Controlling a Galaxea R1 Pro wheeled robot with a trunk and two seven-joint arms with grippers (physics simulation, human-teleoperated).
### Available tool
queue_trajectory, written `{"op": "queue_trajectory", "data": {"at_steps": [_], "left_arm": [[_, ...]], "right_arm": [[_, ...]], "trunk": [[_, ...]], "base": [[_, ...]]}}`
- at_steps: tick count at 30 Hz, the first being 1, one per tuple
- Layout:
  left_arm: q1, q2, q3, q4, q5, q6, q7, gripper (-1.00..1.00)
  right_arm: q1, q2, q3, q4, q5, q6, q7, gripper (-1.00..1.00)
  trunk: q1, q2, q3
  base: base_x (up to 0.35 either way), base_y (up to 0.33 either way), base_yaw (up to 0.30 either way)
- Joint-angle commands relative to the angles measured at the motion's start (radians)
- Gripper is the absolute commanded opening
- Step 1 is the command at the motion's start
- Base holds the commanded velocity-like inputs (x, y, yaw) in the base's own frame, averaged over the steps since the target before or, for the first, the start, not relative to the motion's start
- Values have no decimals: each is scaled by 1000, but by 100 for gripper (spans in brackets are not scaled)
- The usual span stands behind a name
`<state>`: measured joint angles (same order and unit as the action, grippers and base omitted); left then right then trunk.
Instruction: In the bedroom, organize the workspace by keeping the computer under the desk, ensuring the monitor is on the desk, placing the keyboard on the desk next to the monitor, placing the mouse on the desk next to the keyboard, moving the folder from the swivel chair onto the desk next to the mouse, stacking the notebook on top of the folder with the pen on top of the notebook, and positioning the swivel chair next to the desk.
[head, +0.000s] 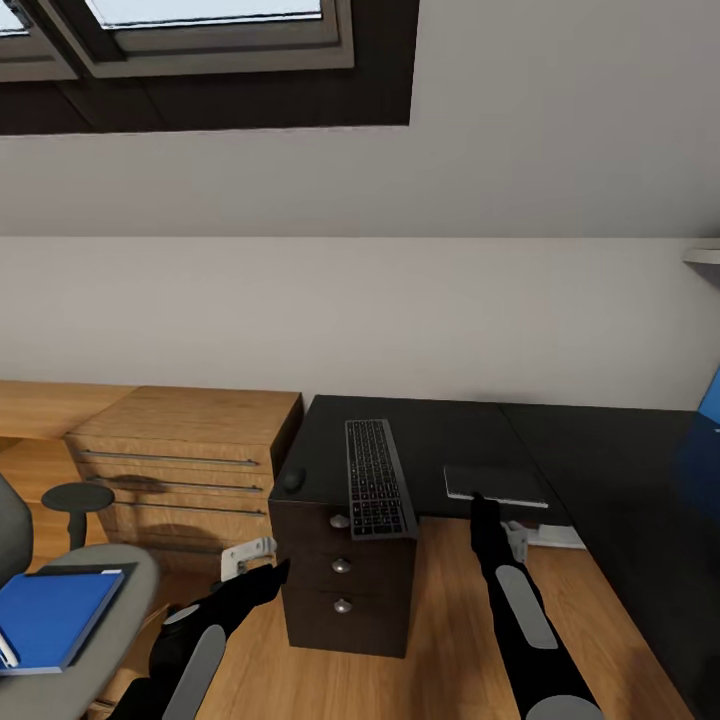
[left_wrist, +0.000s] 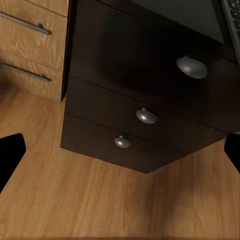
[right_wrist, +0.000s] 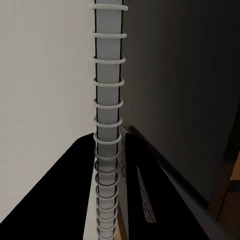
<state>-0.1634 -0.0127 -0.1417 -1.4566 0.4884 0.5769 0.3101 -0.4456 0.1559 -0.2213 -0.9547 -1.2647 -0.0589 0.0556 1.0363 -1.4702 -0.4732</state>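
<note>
folder (head: 55, 615) on swivel chair (head: 100, 590) | right claw (head: 482, 503) at notebook (head: 495, 485)

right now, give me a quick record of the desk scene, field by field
keyboard: on desk, near end overhanging the drawer unit
mouse: on desk, left of keyboard
notebook: held in right gripper above desk's front edge, spiral binding seen close by right wrist camera
folder: blue, on swivel chair
left gripper: open, facing the drawers
right gripper: holding notebook
</note>
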Motion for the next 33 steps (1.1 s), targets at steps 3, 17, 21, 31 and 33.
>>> {"op": "queue_trajectory", "data": {"at_steps": [3, 17, 21, 31, 33], "left_arm": [[-1, 0, -1, -1, 10, 1, 9, 100], [-1, 1, -1, -2, 10, 0, 9, 100], [-1, 0, -4, -17, 10, -1, 8, 100], [-1, -5, -10, -44, 9, -3, 11, 100], [-1, -6, -10, -45, 9, -3, 11, 100]], "right_arm": [[-1, 0, -1, 1, -11, 1, 6, -100], [1, 3, 11, 2, -13, 4, 9, -100], [1, 2, 12, 3, -13, 4, 9, -100], [1, 2, 15, 5, -13, 4, 9, -100], [1, 1, 17, 5, -13, 4, 9, -100]], "trunk": [[0, -1, -1], [0, -1, -1], [0, -1, -1], [35, -64, -29], [42, -78, -36]], "base": [[186, 0, 0], [118, 7, 0], [43, 5, 0], [3, 0, 0], [0, 0, 0]]}}
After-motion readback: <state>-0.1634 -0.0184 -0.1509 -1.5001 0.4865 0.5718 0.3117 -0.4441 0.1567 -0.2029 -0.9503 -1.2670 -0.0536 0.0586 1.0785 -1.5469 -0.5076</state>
